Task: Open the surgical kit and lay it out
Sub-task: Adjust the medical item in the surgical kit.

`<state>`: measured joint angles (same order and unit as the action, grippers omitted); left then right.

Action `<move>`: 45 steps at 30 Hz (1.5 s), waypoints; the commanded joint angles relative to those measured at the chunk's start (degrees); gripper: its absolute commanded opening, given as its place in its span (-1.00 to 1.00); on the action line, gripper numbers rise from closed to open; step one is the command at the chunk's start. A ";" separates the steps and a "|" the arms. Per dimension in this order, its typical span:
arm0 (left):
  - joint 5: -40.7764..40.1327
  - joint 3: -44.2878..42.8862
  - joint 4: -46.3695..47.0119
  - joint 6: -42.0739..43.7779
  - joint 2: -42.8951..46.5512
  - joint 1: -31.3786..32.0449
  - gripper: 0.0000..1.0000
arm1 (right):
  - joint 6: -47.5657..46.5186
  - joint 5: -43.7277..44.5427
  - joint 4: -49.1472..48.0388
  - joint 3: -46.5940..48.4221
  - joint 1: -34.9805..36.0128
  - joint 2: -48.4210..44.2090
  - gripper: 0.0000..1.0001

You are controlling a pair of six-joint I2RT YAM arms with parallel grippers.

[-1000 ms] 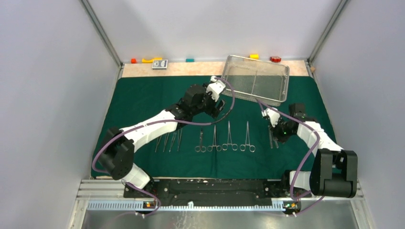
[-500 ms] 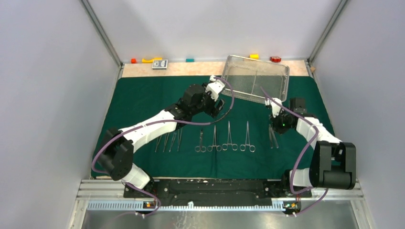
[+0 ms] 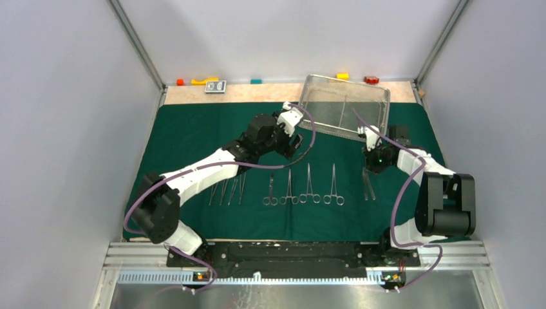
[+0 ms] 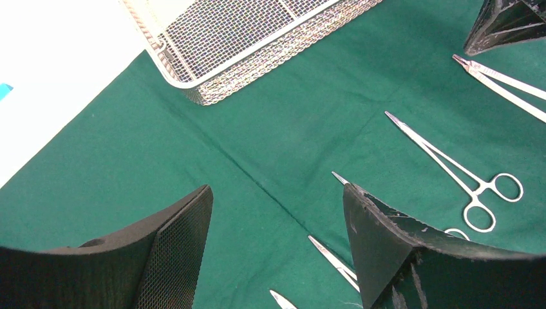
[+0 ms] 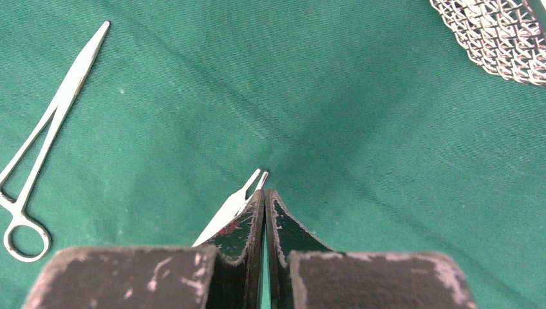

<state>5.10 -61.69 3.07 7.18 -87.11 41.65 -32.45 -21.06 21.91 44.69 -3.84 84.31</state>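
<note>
One green cloth (image 3: 193,129) lies flat on the table (image 3: 193,93), its long side going from 9 to 3 o'clock. At the 9 o'clock end of the row on it lies a small bunch of tweezers (image 3: 226,191). It looks like four, but they are too thin to count for sure. Next come four ring-handled clamps (image 3: 288,191) side by side. All of these lie straight from 12 to 6 o'clock, with tips at 12 and rings at 6.

The left claw (image 4: 277,187) hangs over the cloth just past the clamps' tips, toward 12 o'clock. Its two fingers are spread wide with nothing between them.

At the 3 o'clock end of the row lie more tweezers (image 5: 232,209), one or two, also pointing to 12. The right claw (image 5: 265,191) sits right at their tips. Its fingers are pressed together, and the tweezers stick out beside one finger, not between the two. It cannot be told if that finger touches them.

One silver mesh tray (image 3: 335,106) sits at 1 o'clock, well apart from the row. Its long side runs nearly 9 to 3, turned a little. Its far part lies past the cloth on the bare table.
</note>
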 commanded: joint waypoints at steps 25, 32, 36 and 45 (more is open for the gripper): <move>0.80 -0.80 2.50 -0.68 0.34 -0.60 0.59 | 2.98 -2.06 -2.83 2.69 0.58 1.22 -1.00; 0.87 -0.62 2.50 -0.67 0.45 -0.66 0.59 | 2.62 -3.02 -2.40 2.77 0.58 1.56 -1.00; 0.86 -0.59 2.47 -0.65 0.55 -0.76 0.59 | 2.40 -3.64 -2.14 2.77 0.58 1.59 -1.00; 0.99 -0.62 2.55 -0.69 0.37 -0.77 0.60 | 2.03 -4.12 -1.65 2.95 0.58 2.27 -1.00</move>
<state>5.17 -61.69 3.05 7.16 -87.15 41.21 -30.20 -23.75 20.80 45.12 -3.84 87.18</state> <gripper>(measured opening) 0.796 0.002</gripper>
